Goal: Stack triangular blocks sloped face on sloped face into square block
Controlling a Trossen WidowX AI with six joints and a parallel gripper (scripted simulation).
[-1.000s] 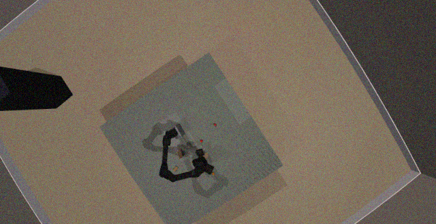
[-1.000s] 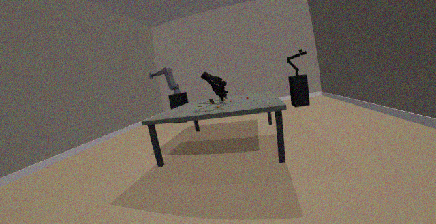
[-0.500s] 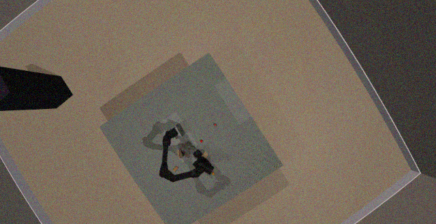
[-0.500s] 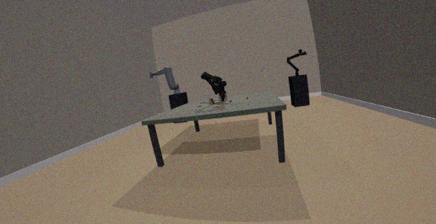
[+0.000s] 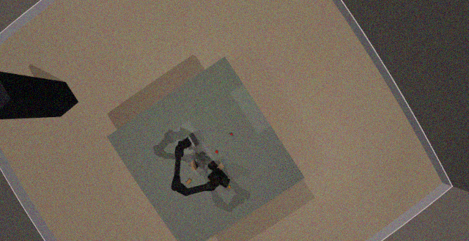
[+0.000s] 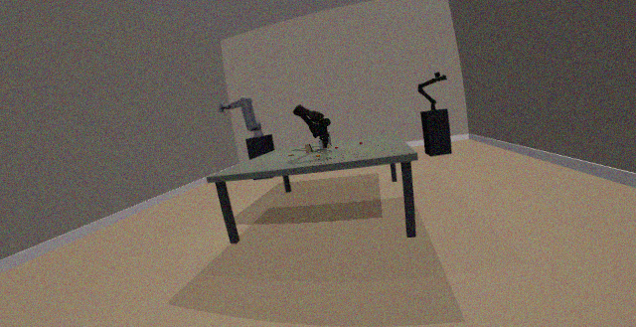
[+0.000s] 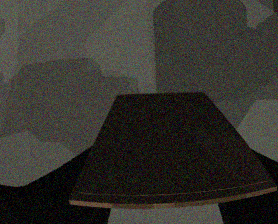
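My gripper (image 5: 217, 166) (image 6: 325, 144) (image 7: 162, 139) is shut on a brown triangular block (image 7: 165, 140). The held block fills the middle of the wrist view, with a black finger at each side and a thin light edge at its bottom. Its sloped face cannot be told for certain. The other triangular block (image 5: 194, 165) (image 6: 308, 148) is tan and stands on the table, to the left of the gripper in the top and exterior views. The two blocks are apart. The gap between the held block and the table is too small to tell.
The greenish table (image 5: 256, 153) (image 6: 368, 154) also bears small orange pieces (image 5: 189, 181) (image 5: 229, 187) near the arm, and two small red pieces (image 5: 216, 151) (image 5: 231, 134) to the upper right of the blocks in the top view. Other arms on pedestals stand away from the table.
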